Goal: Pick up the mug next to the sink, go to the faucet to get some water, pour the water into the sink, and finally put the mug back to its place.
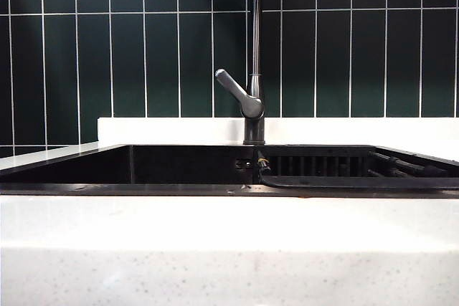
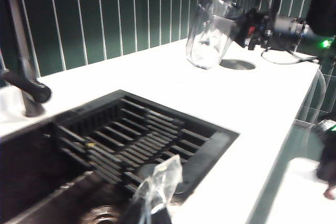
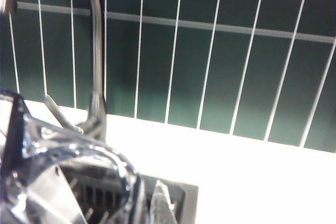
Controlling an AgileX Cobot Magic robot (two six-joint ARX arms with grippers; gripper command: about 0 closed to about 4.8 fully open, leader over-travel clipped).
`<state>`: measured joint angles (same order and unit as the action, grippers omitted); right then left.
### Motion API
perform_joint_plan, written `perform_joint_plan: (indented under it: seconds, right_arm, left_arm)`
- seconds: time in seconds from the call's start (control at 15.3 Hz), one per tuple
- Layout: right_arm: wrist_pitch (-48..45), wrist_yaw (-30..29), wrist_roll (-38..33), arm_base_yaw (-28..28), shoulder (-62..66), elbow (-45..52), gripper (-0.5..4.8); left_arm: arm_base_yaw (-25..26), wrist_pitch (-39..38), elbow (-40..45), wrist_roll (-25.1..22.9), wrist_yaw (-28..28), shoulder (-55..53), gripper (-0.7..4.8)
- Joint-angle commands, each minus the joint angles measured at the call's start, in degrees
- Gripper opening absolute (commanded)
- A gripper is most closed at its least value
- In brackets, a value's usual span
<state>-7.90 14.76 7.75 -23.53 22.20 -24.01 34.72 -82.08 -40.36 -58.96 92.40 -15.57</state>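
Clearance seems to be the reason my left end effector [image 2: 154, 195] hangs over the sink's [image 2: 212, 148] front edge. Its taped fingertips are clenched together on nothing, and it sits well away from the job the other arm is doing. From there its camera gives me a useful side look along the surface [image 2: 157, 72].

Further along, the faucet [image 1: 255, 48] rises from the back edge of the sink, with its grey lever angled out towards the left. The ribbed rack [image 2: 131, 140] fills the right part of the basin.

Past the sink's right edge, near the back of the surface and just beside a round hole [image 2: 237, 64] in it, I see the mug [image 2: 211, 34]. My right end effector [image 2: 242, 24] is grasping the mug by its side. The mug leans over and, as far as I can judge, its base is well above the surface. I read this as a carrying grip: a hold on the wall leaves the mouth free to go under the spout. The right wrist camera already looks past the glass [image 3: 63, 182] at the faucet.

The mug is clear glass with flat facets that catch the light and a thick base. I can see no water in it. I expect it to be slippery, so I want that grip firm.
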Motion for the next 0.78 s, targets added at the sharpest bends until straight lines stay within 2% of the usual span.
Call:
perform_joint_plan:
  seconds: [0.07,0.26,0.39,0.52,0.65,0.78]
  right_arm:
    - [-1.5,0.9,-0.7,-0.2,-1.9,2.9,-0.06]
    - [-5.3,2.1,-5.4,-2.5,-4.6,8.4,-0.06]
    - [-5.4,3.8,-5.3,-5.4,-6.4,9.0,-0.06]
    - [-6.3,3.8,-4.5,-7.4,-6.4,9.0,-0.06]
    - [-5.6,3.5,-4.6,-8.0,-6.6,8.9,-0.06]
    - [-5.2,3.4,-4.7,-8.3,-7.4,8.9,-0.06]
  left_arm:
    - [-2.0,-0.2,3.3,2.7,0.3,-0.2,-0.03]
    - [-6.9,-0.2,6.2,11.5,0.5,0.0,-0.03]
    - [-13.3,-0.2,6.2,12.3,0.5,2.0,-0.03]
    - [-14.0,-0.2,6.2,12.7,0.8,2.6,-0.03]
    - [-13.7,-0.2,6.2,15.0,0.8,2.8,-0.03]
    - [-16.5,-0.2,6.2,16.3,0.8,2.8,-0.03]
